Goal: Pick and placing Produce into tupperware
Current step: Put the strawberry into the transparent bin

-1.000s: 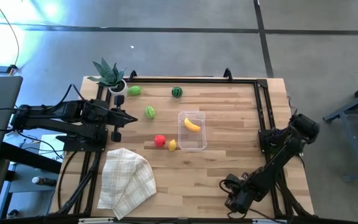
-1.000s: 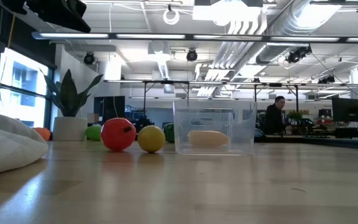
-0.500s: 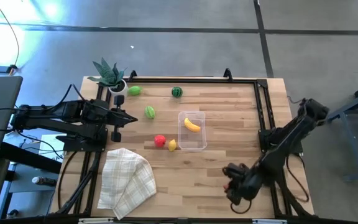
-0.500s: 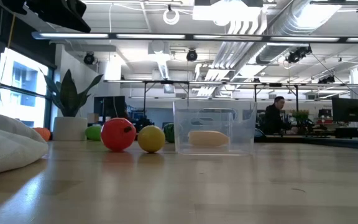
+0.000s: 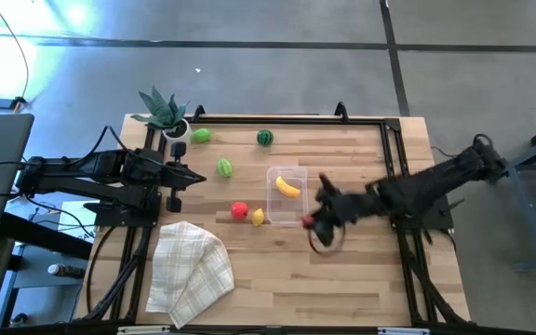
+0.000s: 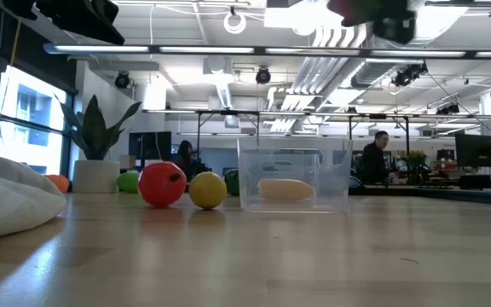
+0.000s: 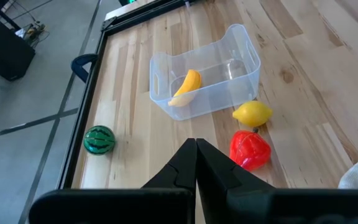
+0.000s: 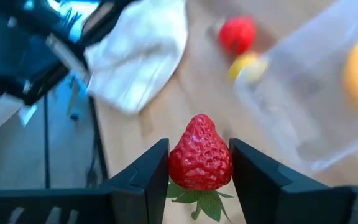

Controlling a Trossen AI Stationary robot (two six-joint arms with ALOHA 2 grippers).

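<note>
The clear tupperware sits mid-table with a yellow banana inside. Just to its left lie a red fruit and a yellow lemon. Farther back lie a light green piece, a dark green melon and another light green piece. My right gripper hangs above the table just right of the tub's near end, shut on a red strawberry. My left gripper waits, shut, at the table's left. My right gripper pinches the strawberry by its two flanks, one dark finger on each side. The red tip points away from the wrist and the green leaves lie back between the fingers. The strawberry is lifted clear of the table.
A checked beige cloth lies bunched at the near left. A spiky plant in a white pot stands at the far left corner. Bare wood stretches right of the tub. People show in the room behind in the low view.
My right arm has swung from the table's near right corner up and toward the far left, ending beside the tub's right side with the strawberry still between its fingers. It now shows at the top of the low view. The left arm and the produce have stayed put.
</note>
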